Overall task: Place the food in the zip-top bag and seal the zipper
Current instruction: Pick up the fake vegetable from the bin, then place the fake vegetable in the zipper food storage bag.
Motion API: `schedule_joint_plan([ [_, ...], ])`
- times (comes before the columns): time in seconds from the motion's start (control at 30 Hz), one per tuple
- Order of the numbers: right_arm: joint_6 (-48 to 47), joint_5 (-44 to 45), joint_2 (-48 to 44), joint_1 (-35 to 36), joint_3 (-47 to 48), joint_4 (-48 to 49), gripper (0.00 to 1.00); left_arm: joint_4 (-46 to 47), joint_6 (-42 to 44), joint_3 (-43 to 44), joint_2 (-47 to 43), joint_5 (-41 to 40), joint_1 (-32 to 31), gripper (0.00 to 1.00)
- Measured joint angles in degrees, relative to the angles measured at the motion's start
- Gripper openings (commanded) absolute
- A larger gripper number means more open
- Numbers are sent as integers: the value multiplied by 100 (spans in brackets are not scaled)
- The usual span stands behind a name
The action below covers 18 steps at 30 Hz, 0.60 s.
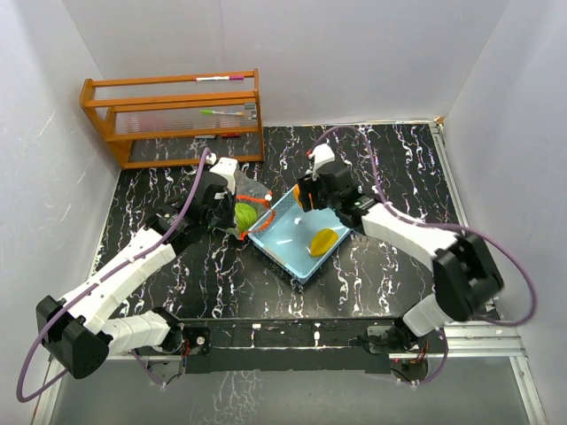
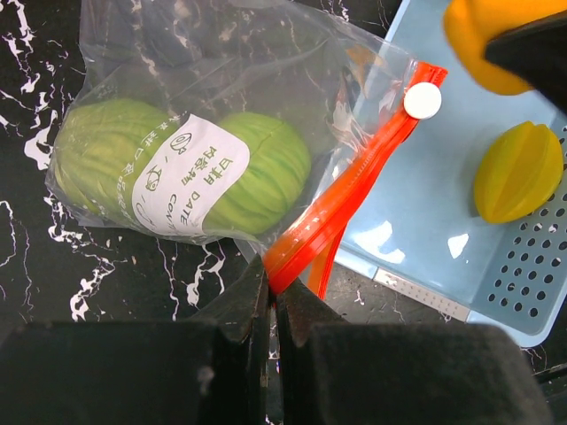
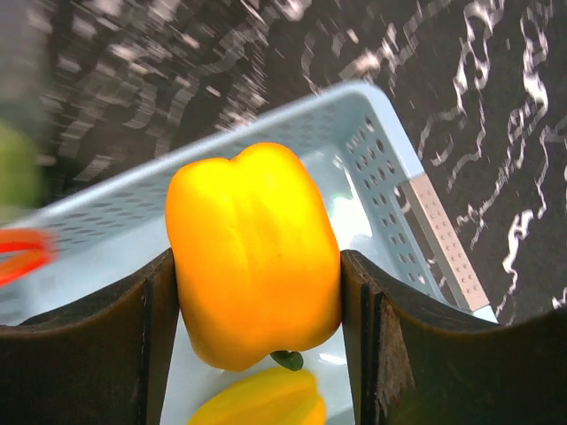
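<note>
The clear zip-top bag [image 2: 221, 80] hangs from my left gripper above the black marbled table, left of the light blue tray, with two green round toy vegetables [image 2: 257, 173] inside it. Its red-orange zipper [image 2: 354, 181] runs from the white slider [image 2: 423, 101] down to my left gripper [image 2: 273, 288], which is shut on the strip's end. My right gripper [image 3: 257, 292] is shut on a yellow-orange toy bell pepper [image 3: 252, 248] and holds it above the tray [image 3: 390, 177]. A yellow star-fruit piece [image 2: 518, 173] lies in the tray. In the top view the bag [image 1: 245, 212] sits between the two grippers.
A wooden rack [image 1: 177, 115] with pens stands at the back left. The light blue tray [image 1: 279, 243] sits at the table's middle. White walls enclose the table on three sides.
</note>
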Motion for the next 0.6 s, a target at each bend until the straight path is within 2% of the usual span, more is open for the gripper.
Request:
schedule_joint_plan([
  [0.17, 142, -1099, -1534, 76, -247, -9, 19, 0, 13, 4, 15, -2, 0, 0],
  [0.27, 144, -1821, -2203, 354, -426, 55, 19, 0, 22, 9, 26, 0, 2, 0],
  [0.43, 144, -2575, -2262, 973, -614, 44, 19, 0, 22, 57, 81, 7, 2, 0],
  [0.6, 236, -2588, -1777, 1340, -680, -63, 19, 0, 17, 61, 98, 39, 2, 0],
])
